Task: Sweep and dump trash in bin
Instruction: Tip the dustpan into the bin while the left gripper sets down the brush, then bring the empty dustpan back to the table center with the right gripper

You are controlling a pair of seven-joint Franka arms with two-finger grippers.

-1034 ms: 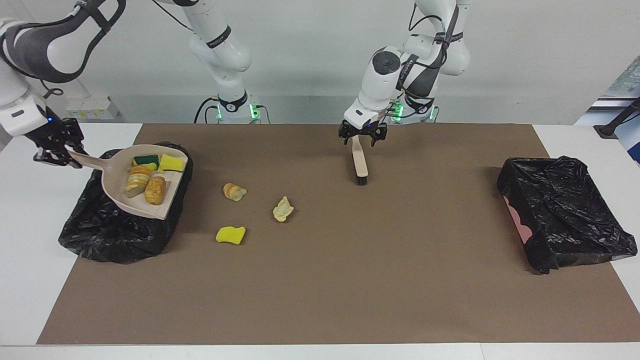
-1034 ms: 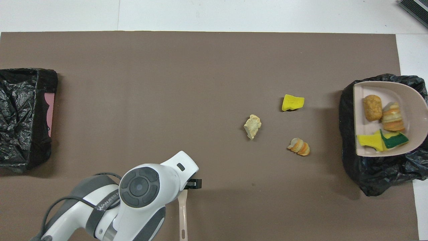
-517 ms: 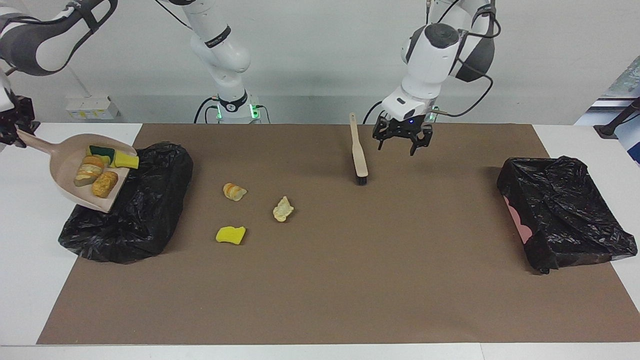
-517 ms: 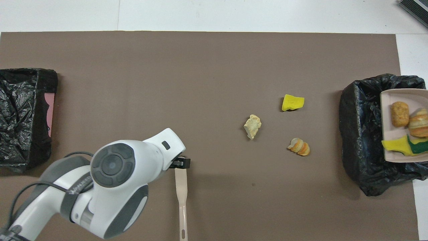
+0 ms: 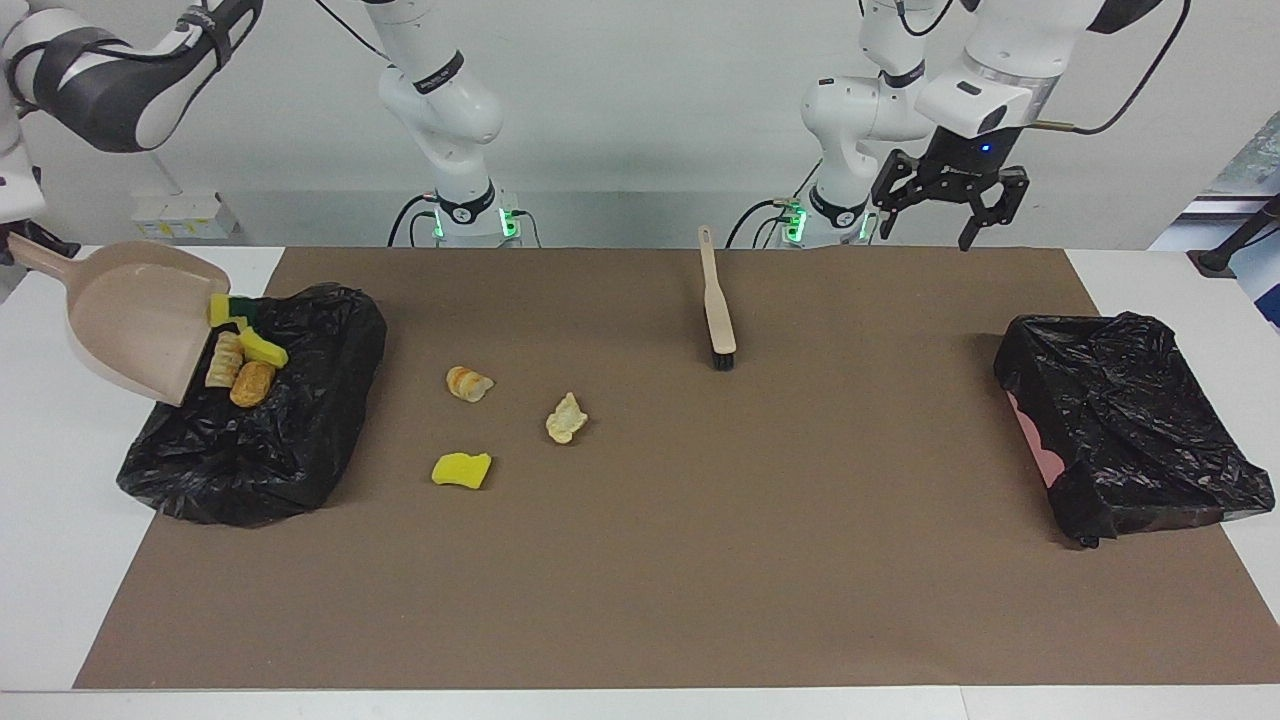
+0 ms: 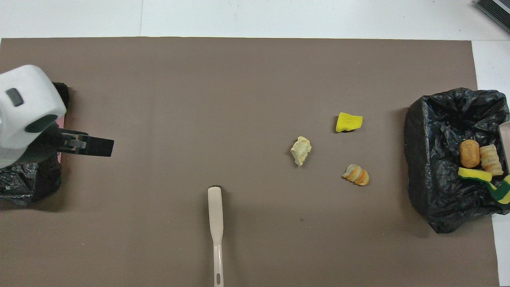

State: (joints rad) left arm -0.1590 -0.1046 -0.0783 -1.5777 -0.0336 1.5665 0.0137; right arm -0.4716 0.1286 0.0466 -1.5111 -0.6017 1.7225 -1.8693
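My right gripper point(image 5: 18, 242), almost cut off by the view's edge, is shut on the handle of the beige dustpan point(image 5: 140, 325). The pan tips steeply over the black-lined bin point(image 5: 270, 440) at the right arm's end. Several trash pieces point(image 5: 240, 362) lie at its lip inside the bin point(image 6: 438, 131): yellow sponges and bread chunks point(image 6: 469, 153). On the mat lie a striped bread piece point(image 5: 468, 383), a pale chunk point(image 5: 566, 418) and a yellow sponge point(image 5: 461, 469). My left gripper point(image 5: 950, 205) hangs open and empty, high over the mat near the bin at the left arm's end.
The beige brush point(image 5: 716, 300) lies free on the mat in the middle, bristles away from the robots. A second black-lined bin point(image 5: 1120, 420) stands at the left arm's end. In the overhead view the left gripper point(image 6: 99, 146) partly covers that bin point(image 6: 24, 187).
The left gripper rose from the brush handle and swung toward the left arm's end. The right arm pulled the dustpan back and tipped it, and its trash slid into the bin.
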